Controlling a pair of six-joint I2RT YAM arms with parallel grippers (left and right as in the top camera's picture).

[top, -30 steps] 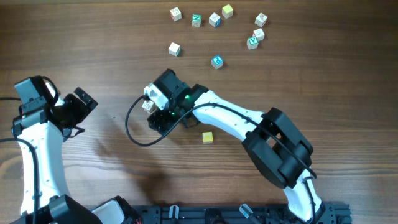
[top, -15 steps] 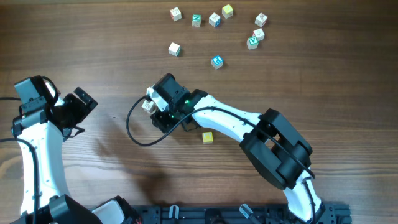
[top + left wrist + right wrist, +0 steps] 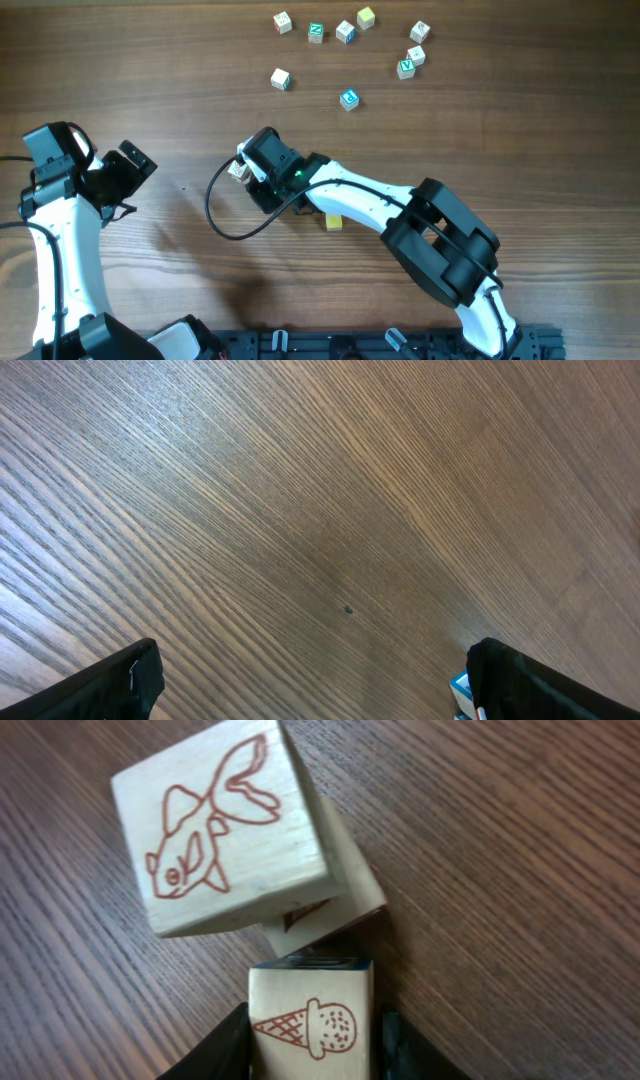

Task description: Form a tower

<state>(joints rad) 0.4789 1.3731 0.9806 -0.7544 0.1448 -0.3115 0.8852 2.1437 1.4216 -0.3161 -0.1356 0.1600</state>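
Observation:
The tower (image 3: 225, 830) is a short stack: a pale cube with a red fish drawing lies skewed on a lower cube (image 3: 335, 910). From overhead the tower (image 3: 238, 168) stands just left of my right gripper (image 3: 252, 175). In the right wrist view my right gripper (image 3: 312, 1032) is shut on a pale cube with a red ice-cream cone (image 3: 310, 1025), directly in front of the stack's base. Its dark fingers (image 3: 225, 1045) press both sides of that cube. My left gripper (image 3: 135, 165) stands open far to the left, and in its wrist view the left gripper (image 3: 320, 690) has only bare wood between its fingers.
Several loose letter cubes lie at the back, among them a blue one (image 3: 348, 98) and a white one (image 3: 280, 78). A yellow cube (image 3: 333, 222) peeks out beneath my right arm. A black cable (image 3: 215, 205) loops left of the right wrist. A blue-edged cube sliver (image 3: 460, 692) shows by the left gripper's right finger.
My right wrist has edged left and down toward the stack, its jaws have closed on the ice-cream cube, and the arm now partly covers the yellow cube. The left arm has not moved.

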